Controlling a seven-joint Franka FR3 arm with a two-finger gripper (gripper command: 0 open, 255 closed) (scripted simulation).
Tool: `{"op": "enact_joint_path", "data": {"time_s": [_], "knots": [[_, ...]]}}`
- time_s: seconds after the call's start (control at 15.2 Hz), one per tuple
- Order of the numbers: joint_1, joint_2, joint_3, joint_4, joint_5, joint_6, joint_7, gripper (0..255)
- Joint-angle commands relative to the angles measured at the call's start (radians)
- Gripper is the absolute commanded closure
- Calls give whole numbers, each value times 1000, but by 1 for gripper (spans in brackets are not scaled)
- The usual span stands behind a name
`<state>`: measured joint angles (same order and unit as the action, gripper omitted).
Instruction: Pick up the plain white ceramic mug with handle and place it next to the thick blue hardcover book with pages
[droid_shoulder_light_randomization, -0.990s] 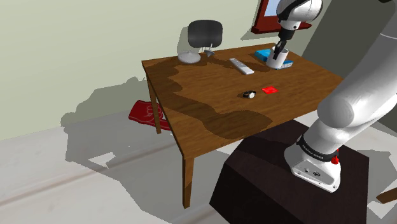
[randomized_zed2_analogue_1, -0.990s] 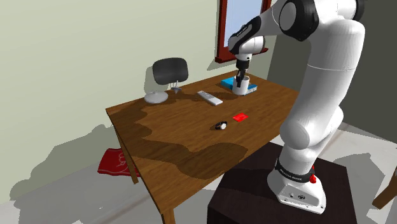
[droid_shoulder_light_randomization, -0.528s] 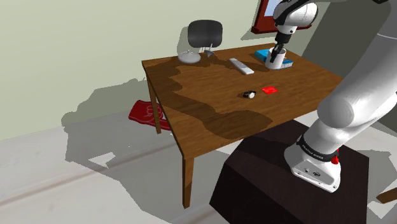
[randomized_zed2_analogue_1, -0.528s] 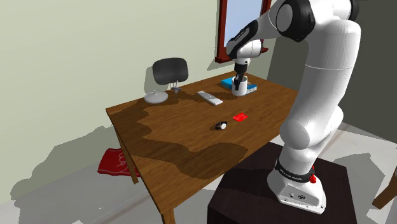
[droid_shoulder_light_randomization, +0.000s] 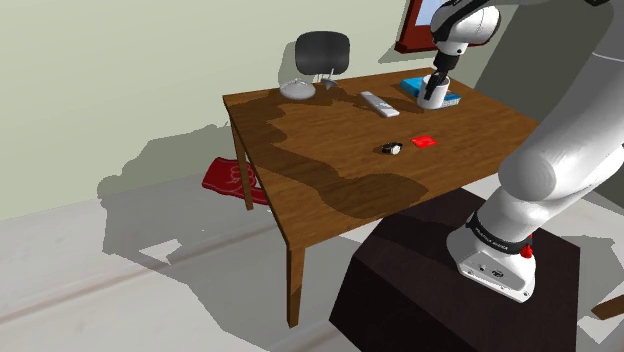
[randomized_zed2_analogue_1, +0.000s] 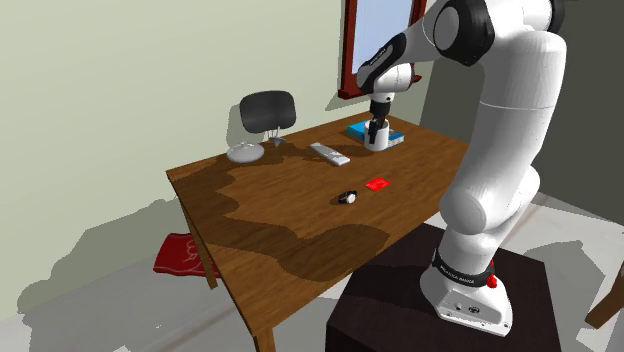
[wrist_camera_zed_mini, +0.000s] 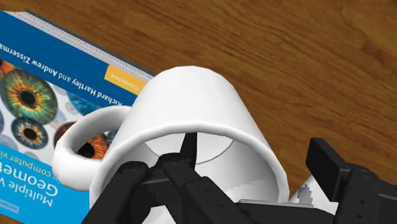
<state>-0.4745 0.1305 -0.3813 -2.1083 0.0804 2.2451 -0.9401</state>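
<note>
The white mug (wrist_camera_zed_mini: 191, 108) with a handle (wrist_camera_zed_mini: 79, 149) stands on the wooden table (droid_shoulder_light_randomization: 330, 150), at the far end beside the blue hardcover book (wrist_camera_zed_mini: 44, 83). In the shoulder view the mug (droid_shoulder_light_randomization: 432, 98) touches or overlaps the book (droid_shoulder_light_randomization: 413, 86). My gripper (wrist_camera_zed_mini: 254, 153) hangs straight over the mug, open. One finger (wrist_camera_zed_mini: 184, 159) reaches inside the cup, the other (wrist_camera_zed_mini: 337, 172) stands outside the wall with a gap. From the second exterior view the gripper (randomized_zed2_analogue_1: 378, 126) sits just above the mug (randomized_zed2_analogue_1: 376, 141) and the book (randomized_zed2_analogue_1: 357, 131).
A grey remote (droid_shoulder_light_randomization: 379, 103) lies near the mug. A red card (droid_shoulder_light_randomization: 424, 141) and a small black-and-white object (droid_shoulder_light_randomization: 391, 149) lie mid-table. A grey dish-shaped object (droid_shoulder_light_randomization: 296, 90) and a dark headrest-like shape (droid_shoulder_light_randomization: 322, 52) stand at the far corner. A red cloth (droid_shoulder_light_randomization: 228, 178) lies on the floor.
The mug, held tilted a second ago, now stands on the table by the book. The fingers have parted from its wall.
</note>
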Motion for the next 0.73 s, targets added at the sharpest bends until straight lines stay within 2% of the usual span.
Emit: {"op": "enact_joint_path", "data": {"time_s": [0.0, 0.13, 0.4, 0.66], "knots": [[-1, 0, -1, -1, 0, 1, -1, 0], [-1, 4, -1, 4, 1, -1, -1, 0], [4, -61, -6, 62, -33, -118, 23, 0], [4, -61, -5, 62, -33, -118, 23, 0]]}}
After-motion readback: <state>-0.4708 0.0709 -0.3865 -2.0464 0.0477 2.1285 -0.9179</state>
